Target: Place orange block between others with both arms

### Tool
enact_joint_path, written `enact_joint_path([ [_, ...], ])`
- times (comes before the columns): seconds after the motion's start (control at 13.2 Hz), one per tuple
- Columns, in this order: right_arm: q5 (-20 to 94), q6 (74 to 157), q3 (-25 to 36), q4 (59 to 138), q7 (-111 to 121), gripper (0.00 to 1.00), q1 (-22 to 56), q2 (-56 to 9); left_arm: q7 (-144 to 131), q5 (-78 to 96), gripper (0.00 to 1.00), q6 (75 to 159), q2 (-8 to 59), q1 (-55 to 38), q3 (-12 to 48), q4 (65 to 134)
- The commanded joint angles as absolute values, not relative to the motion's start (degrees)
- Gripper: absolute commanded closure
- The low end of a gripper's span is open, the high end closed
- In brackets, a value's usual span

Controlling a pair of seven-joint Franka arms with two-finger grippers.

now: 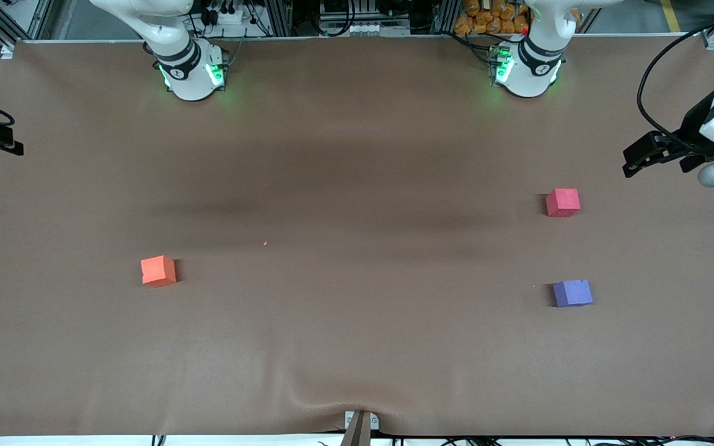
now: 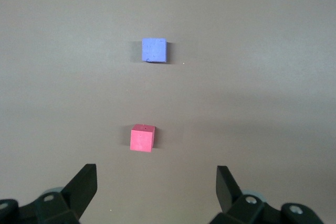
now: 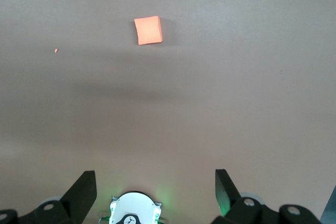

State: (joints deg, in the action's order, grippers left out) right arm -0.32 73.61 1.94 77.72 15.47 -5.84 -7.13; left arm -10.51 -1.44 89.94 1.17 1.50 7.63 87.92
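table: brown cloth cover [image 1: 357, 347], wrinkled at near edge | speck: tiny orange crumb [image 1: 264, 243]

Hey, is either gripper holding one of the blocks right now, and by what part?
Nothing is held. The left gripper and right gripper are both open and empty.

Your left wrist camera looks down on a plain brown table covering [image 2: 262, 77]. A small matte red-pink foam cube [image 2: 142, 138] sits flat on it, close ahead of the left gripper [image 2: 156, 182]. A small matte purple-blue foam cube [image 2: 154, 50] sits well apart from it, roughly in line. The gripper's two black fingers [image 2: 84, 184] stand wide apart, holding nothing.
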Motion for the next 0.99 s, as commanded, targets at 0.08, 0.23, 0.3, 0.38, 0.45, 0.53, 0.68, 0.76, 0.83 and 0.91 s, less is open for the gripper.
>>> enact_joint_path([
  [0.08,-1.6,73.6,2.1,77.5,15.9,0.0,-4.9,-6.9,-9.5,-0.4,0.0,88.8,1.1,2.0,7.7,87.0],
  [0.23,-1.5,73.6,2.1,77.5,15.9,0.0,-4.9,-6.9,-9.4,-0.4,0.0,88.8,1.1,2.1,7.7,86.9],
  [0.3,-1.4,73.6,2.1,77.5,15.9,0.0,-4.9,-6.9,-9.4,-0.3,0.0,88.9,1.1,2.3,7.7,86.9],
  [0.38,-1.4,73.6,2.1,77.5,15.9,0.0,-4.9,-6.9,-9.3,-0.3,0.0,88.9,1.1,2.4,7.7,86.9],
  [0.45,-1.4,73.6,2.1,77.5,15.9,0.0,-4.9,-6.9,-9.2,-0.2,0.0,88.9,1.1,2.4,7.6,87.0],
  [0.53,-1.4,73.6,2.1,77.5,15.9,0.0,-5.0,-6.9,-9.2,-0.2,0.0,88.8,1.1,2.3,7.7,87.2],
  [0.68,-1.4,73.6,2.1,77.5,15.9,0.0,-5.0,-6.9,-9.3,-0.2,0.0,88.9,1.1,2.0,7.8,87.1],
  [0.76,-1.3,73.7,2.1,77.5,15.9,0.0,-4.9,-6.9,-9.2,0.5,0.0,88.9,1.0,2.2,7.8,87.1],
  [0.83,-1.3,73.7,2.1,77.5,15.9,0.0,-4.9,-7.1,-9.2,1.8,0.0,88.8,0.9,2.4,7.7,87.4],
  [0.91,-1.3,73.9,2.1,77.5,15.9,0.0,-4.9,-7.2,-9.2,2.0,0.0,88.8,0.9,2.4,7.6,87.4],
])
